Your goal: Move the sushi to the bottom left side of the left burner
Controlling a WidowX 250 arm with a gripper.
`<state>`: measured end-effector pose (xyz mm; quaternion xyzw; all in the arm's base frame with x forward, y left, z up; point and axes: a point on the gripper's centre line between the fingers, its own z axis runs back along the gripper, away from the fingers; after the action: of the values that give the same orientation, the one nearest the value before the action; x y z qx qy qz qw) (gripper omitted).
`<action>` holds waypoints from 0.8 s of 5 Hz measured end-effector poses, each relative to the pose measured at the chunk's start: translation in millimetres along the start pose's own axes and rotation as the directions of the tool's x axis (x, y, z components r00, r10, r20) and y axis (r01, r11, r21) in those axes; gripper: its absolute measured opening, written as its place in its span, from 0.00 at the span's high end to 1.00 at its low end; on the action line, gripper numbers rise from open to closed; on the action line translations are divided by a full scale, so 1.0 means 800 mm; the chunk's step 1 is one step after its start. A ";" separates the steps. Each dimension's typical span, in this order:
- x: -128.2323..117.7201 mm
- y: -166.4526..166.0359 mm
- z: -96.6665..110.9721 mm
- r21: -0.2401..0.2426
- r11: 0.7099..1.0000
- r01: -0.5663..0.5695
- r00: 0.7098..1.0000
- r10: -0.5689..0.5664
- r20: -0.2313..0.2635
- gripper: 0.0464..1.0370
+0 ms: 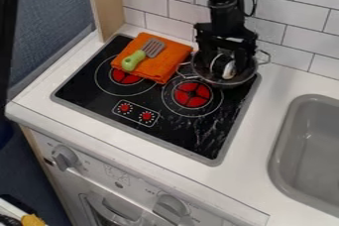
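The black gripper (pixel 226 57) hangs at the upper right of the stove, its lower end down inside a metal pot (pixel 222 80). The sushi (pixel 227 67), a white piece with a black band, shows in the pot right at the gripper's lower end, partly hidden by it. Whether the gripper holds the sushi cannot be made out. The left burner (pixel 123 78) has a red centre inside white rings, and an orange cloth covers its upper right part.
On the folded orange cloth (pixel 163 65) lies a spatula (pixel 134 60) with a green handle. The right burner (pixel 191 95) is just below and left of the pot. A grey sink (pixel 286 121) is at the right, a tiled wall behind.
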<state>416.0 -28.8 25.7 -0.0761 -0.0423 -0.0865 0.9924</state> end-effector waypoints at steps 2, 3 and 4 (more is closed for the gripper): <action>-0.007 -0.004 -0.004 -0.015 0.999 0.037 0.999 -0.037 0.013 0.49; -0.007 -0.008 0.035 -0.013 0.997 0.072 0.993 -0.071 0.099 0.49; -0.024 0.021 0.095 0.028 0.998 0.057 0.978 -0.061 0.197 0.50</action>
<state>394.9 2.5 96.2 -0.0722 -0.1439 -0.1075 0.9811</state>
